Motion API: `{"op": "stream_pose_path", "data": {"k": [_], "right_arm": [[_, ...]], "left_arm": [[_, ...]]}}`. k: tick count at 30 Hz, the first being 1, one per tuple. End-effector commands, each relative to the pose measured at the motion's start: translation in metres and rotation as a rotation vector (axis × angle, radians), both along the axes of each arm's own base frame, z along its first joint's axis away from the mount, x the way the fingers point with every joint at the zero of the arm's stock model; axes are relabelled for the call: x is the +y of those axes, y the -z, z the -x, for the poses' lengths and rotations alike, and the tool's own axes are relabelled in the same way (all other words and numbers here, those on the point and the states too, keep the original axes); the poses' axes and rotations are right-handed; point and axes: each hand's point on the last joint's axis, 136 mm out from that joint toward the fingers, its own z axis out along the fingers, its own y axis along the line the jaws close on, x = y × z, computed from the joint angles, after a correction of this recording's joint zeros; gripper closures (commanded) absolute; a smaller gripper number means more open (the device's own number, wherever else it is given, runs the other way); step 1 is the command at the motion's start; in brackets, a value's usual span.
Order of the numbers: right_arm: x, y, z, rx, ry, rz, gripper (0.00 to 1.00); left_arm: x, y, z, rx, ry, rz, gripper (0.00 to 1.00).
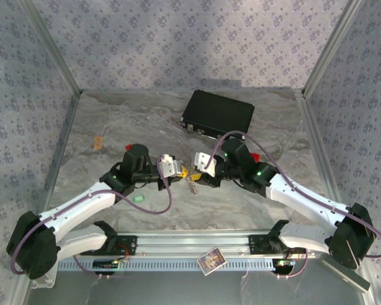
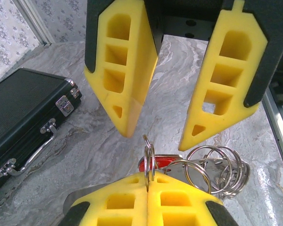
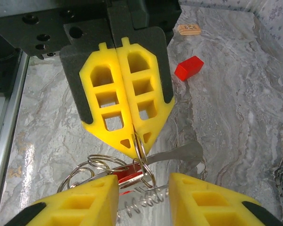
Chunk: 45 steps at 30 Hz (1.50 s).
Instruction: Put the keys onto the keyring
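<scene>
Left pincer [image 2: 147, 184] clenched on the upright keyring [image 2: 149, 153], red key [image 2: 161, 163] by it; right pincer [image 2: 158, 136], released, faces it head-on

Your keyring [image 2: 149, 157] is a bunch of thin silvery split rings. One ring stands on edge at bottom centre of the left wrist view, nipped between the shut yellow tips of the left gripper [image 2: 147, 183]. The rest of its loops hang tangled in the air at lower right. Just behind the upright ring you have the red key [image 2: 164, 162], red plastic head hanging and touching the rings. From above, the bunch sits dead centre of the frame.
</scene>
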Motion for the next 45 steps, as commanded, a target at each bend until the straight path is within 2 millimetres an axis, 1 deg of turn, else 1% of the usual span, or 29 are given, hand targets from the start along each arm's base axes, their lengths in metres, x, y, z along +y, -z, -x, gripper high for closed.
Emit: {"op": "stream_pose_path", "data": {"k": [1, 5, 8, 10, 14, 20, 24, 25, 26, 28, 31, 35, 40, 45], "right_arm": [[0.0, -0.003, 0.003, -0.032, -0.016, 0.0, 0.71], [0.001, -0.001, 0.005, -0.018, -0.031, 0.01, 0.88], [0.001, 0.0, 0.005, -0.017, -0.036, 0.015, 0.97], [0.0, 0.001, 0.005, -0.016, -0.032, 0.022, 1.0], [-0.002, 0.003, 0.002, -0.017, -0.018, 0.04, 1.0], [-0.005, 0.018, -0.008, 0.009, 0.017, 0.083, 1.0], [0.0, 0.011, -0.003, 0.022, -0.004, 0.043, 1.0], [0.0, 0.007, -0.003, 0.013, -0.004, 0.028, 0.95], [0.0, 0.005, -0.002, 0.005, -0.004, 0.017, 0.87], [-0.002, 0.0, 0.0, -0.008, -0.013, -0.008, 0.79], [-0.003, -0.004, 0.004, -0.01, -0.029, -0.04, 0.76], [0.001, -0.006, 0.006, 0.012, -0.037, -0.068, 0.75], [0.006, -0.007, 0.006, 0.023, -0.047, -0.086, 0.78], [0.01, -0.005, 0.009, 0.041, -0.065, -0.083, 0.8]], "left_arm": [[-0.003, -0.013, 0.003, -0.048, 0.037, 0.025, 1.0], [-0.003, -0.013, 0.004, -0.051, 0.038, 0.024, 1.0], [-0.003, -0.013, 0.004, -0.055, 0.037, 0.025, 1.0], [-0.003, -0.012, 0.004, -0.059, 0.037, 0.024, 1.0], [-0.002, -0.014, 0.005, -0.067, 0.043, 0.029, 1.0], [-0.003, -0.016, 0.011, -0.069, 0.071, 0.045, 1.0], [-0.003, -0.015, 0.012, -0.073, 0.07, 0.047, 1.0], [-0.003, -0.015, 0.012, -0.073, 0.071, 0.047, 1.0], [-0.003, -0.015, 0.012, -0.074, 0.069, 0.047, 1.0], [-0.003, -0.015, 0.012, -0.075, 0.069, 0.047, 1.0], [-0.003, -0.014, 0.013, -0.071, 0.071, 0.049, 1.0], [-0.004, -0.015, 0.012, -0.069, 0.07, 0.058, 1.0], [-0.005, -0.016, 0.015, -0.067, 0.075, 0.064, 1.0], [-0.005, -0.017, 0.015, -0.072, 0.076, 0.071, 1.0]]}}
